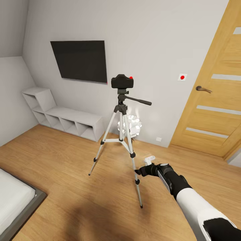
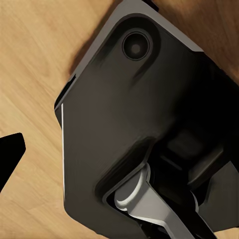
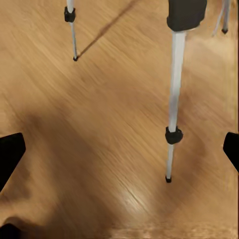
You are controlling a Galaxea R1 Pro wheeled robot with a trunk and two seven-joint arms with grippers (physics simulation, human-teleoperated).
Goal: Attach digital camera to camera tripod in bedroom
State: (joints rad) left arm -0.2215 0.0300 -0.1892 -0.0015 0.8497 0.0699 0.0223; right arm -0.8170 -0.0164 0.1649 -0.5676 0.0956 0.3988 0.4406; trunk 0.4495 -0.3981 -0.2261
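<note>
**Digital camera sitting on the tripod head in the bedroom**

Digital camera (image 1: 122, 81) is resting on top of the camera tripod (image 1: 121, 134), which is standing on the light wood floor (image 1: 67, 187) in the middle of the head view. Nearest the robot, the right arm is reaching forward and low, its right gripper (image 1: 142, 171) hanging just beside the tripod's nearest leg, close to a black leg joint. In the right wrist view the dark fingertips (image 3: 10, 154) are showing at opposite edges with a tripod leg and the floor between them, so the jaws are standing apart and holding nothing. The left gripper (image 2: 9, 158) is showing one dark fingertip over the floor beside a large dark body; whether its jaws are apart or together cannot be told. A corner of the white bed (image 1: 13, 201) is lying at the lower left. Behind the tripod a white spiky-ball lamp (image 1: 131, 125) is glowing near the wall. Farther back, a grey cube shelf (image 1: 63, 118) is sitting below a black wall TV (image 1: 80, 61), and an oak door (image 1: 214, 87) is standing at the right.
</note>
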